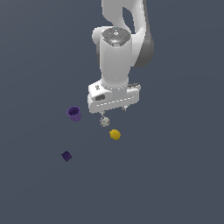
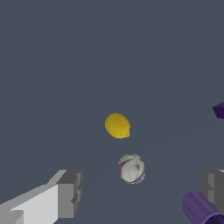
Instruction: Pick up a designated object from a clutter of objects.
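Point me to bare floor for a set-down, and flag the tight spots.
Free: the wide stretch toward the exterior view's right of the yellow ball, and the area below the dark purple cube. Crowded: the purple cup, speckled ball and yellow ball cluster under the open gripper.

Speckled grey-white ball point(image 2: 131, 168), yellow ball point(image 2: 117, 125), purple cup point(image 1: 74, 113), dark purple cube point(image 1: 66, 155) (floor slate grey)

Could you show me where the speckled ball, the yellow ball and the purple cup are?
speckled ball point(image 2: 131, 168), wrist view, middle of its surface.
yellow ball point(image 2: 117, 125), wrist view, its centre.
purple cup point(image 1: 74, 113), exterior view, its side wall.
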`<state>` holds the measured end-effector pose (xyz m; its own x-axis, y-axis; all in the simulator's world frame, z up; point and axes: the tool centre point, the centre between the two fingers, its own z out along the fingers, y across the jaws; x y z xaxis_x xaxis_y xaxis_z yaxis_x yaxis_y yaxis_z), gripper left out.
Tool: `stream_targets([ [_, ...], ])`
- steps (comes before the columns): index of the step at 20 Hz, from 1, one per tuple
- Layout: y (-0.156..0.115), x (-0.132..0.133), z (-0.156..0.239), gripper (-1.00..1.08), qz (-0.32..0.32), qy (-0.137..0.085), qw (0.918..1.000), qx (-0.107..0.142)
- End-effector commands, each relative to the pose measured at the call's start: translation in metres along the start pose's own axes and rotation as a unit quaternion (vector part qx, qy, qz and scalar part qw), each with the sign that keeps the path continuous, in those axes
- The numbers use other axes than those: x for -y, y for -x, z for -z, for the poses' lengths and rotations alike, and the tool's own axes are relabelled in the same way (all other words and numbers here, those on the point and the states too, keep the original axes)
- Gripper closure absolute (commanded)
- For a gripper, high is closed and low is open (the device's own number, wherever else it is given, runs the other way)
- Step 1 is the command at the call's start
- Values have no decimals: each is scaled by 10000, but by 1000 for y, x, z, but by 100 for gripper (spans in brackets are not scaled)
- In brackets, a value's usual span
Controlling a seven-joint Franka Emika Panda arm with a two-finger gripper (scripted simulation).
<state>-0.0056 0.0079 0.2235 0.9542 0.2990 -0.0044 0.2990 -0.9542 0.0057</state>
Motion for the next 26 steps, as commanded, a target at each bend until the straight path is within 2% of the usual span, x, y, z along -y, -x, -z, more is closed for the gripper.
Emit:
stream_targets([
  [1, 7, -4, -17, -92, 259, -8, 9997, -4],
  [8, 29, -14, -63, -92, 971, -22, 9953, -15],
  [15, 55, -21, -102, -92, 1642, -27, 9864, -23],
  [26, 82, -25, -134, -92, 2227, -23, 9749, -28],
])
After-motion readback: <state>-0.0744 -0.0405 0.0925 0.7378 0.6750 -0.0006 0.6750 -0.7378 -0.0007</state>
